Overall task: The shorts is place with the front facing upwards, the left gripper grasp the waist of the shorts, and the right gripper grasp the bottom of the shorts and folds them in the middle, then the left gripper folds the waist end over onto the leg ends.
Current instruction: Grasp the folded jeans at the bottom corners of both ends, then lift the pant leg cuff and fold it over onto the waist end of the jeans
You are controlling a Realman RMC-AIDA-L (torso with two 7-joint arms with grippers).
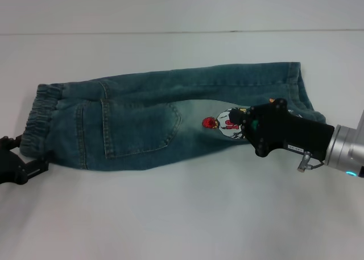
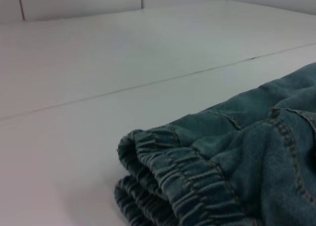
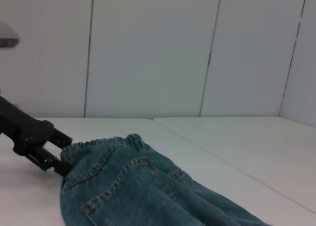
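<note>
Since the teal-blue denim shorts [image 1: 170, 120] lie lengthwise between your arms, the black left gripper [image 1: 28, 164] sits open at their puckered elastic waist [image 1: 41, 119]; right gripper [image 1: 243, 123] hovers mid-leg, fingers shut.

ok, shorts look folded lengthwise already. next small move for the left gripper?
Probably close the left gripper, which sits at the puckered elastic waistband: the teal denim shorts lie folded lengthwise, right gripper over them.
</note>
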